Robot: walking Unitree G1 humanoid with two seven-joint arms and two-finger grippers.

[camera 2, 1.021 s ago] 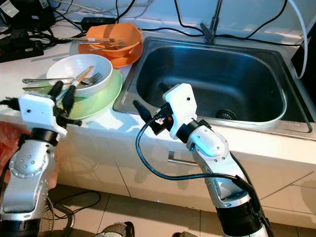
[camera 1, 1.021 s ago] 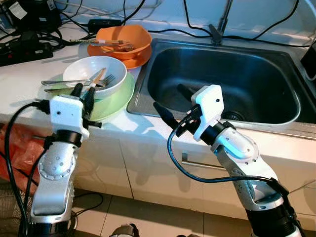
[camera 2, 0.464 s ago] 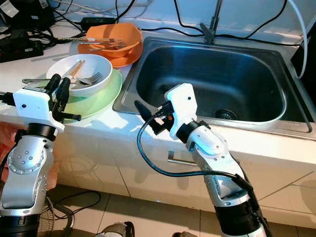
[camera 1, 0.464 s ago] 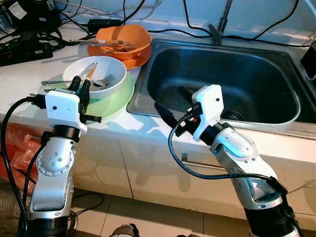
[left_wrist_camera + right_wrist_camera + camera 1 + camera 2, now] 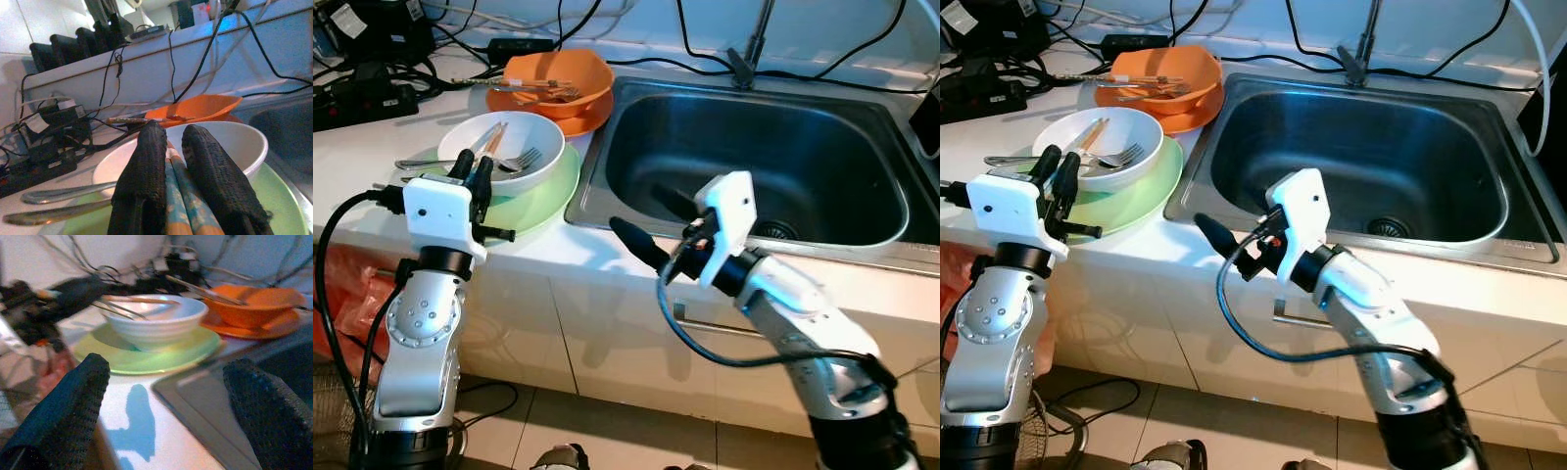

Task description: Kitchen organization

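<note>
My left gripper (image 5: 178,161) has its jaws pinched on light, slick chopsticks (image 5: 182,196) over the white bowl (image 5: 514,147) (fragile, grip mid-shaft); right gripper (image 5: 651,223) gapes empty.

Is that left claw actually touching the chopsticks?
Touching: in the left wrist view the left gripper has its jaws pressed against both sides of the chopsticks.
</note>
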